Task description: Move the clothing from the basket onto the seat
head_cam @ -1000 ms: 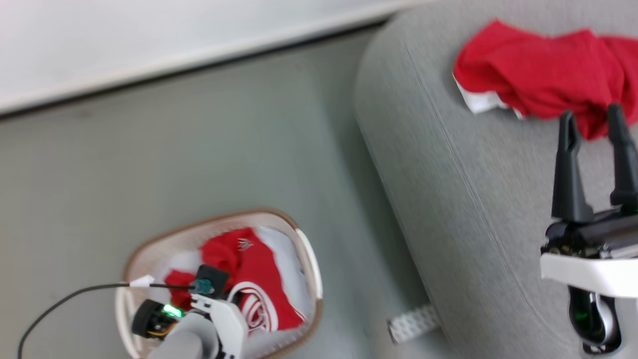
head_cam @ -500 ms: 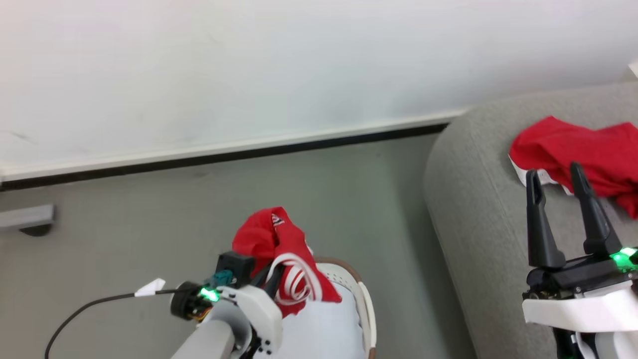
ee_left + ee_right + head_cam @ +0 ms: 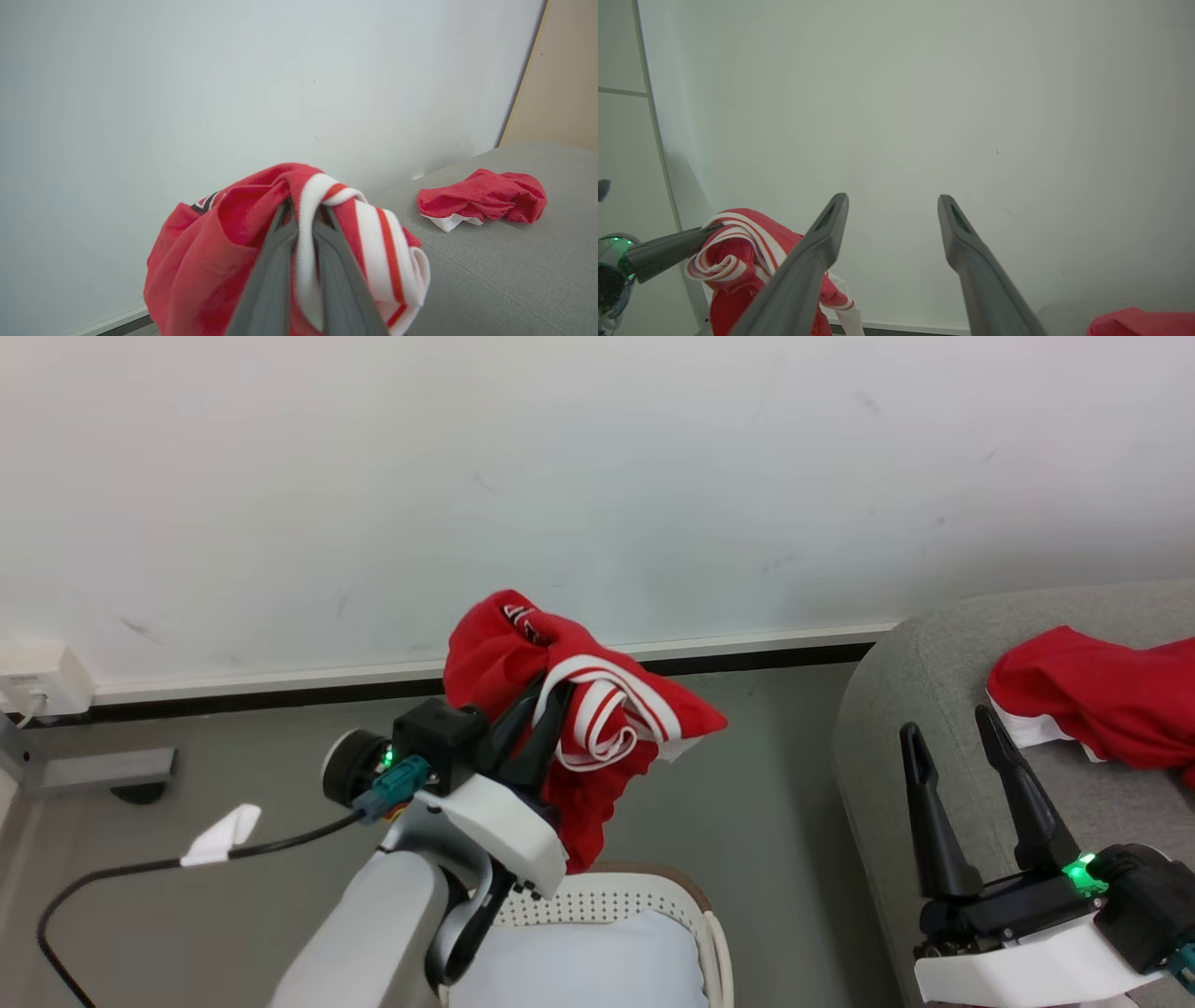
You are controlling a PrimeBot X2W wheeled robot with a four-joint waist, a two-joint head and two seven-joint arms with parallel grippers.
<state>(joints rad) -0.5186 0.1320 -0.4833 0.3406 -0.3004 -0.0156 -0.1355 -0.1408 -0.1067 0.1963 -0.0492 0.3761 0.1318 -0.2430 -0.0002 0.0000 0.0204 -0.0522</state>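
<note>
Clothing of soft bright red fabric with white trim [image 3: 509, 653] is bunched in the left tool [image 3: 304, 210]. Its two long dark fingers are clenched on a fold of the white-and-red striped hem [image 3: 607, 709]. That thicker band probably gives the narrow fingers a surer hold than the loose cloth would. The rest of the garment drapes over the fingertips and sags beneath the tool. It hangs free in the air, touching nothing else.

Below this tool's wrist sits the oval cream-white plastic laundry basket with perforated walls and a brown rim [image 3: 607, 907]. A plain pale white-blue cushion-like cloth [image 3: 579, 966] lies inside it. The garment hangs clear above the rim, which I judge high enough to carry it across without snagging.

The held piece looks crumpled and light. It has a small dark-and-white emblem [image 3: 518, 614] near its top, and the striped band curls into loops.

To the right, the right tool [image 3: 948, 723] is released, its fingers spread wide with nothing between them. It hovers over the rounded near edge of the large grey woven-fabric sofa [image 3: 887, 709], moving slowly in toward the left tool. Just beyond its fingertips, a second red garment with a white edge [image 3: 1102, 700] lies rumpled on the seat cushion.
</note>
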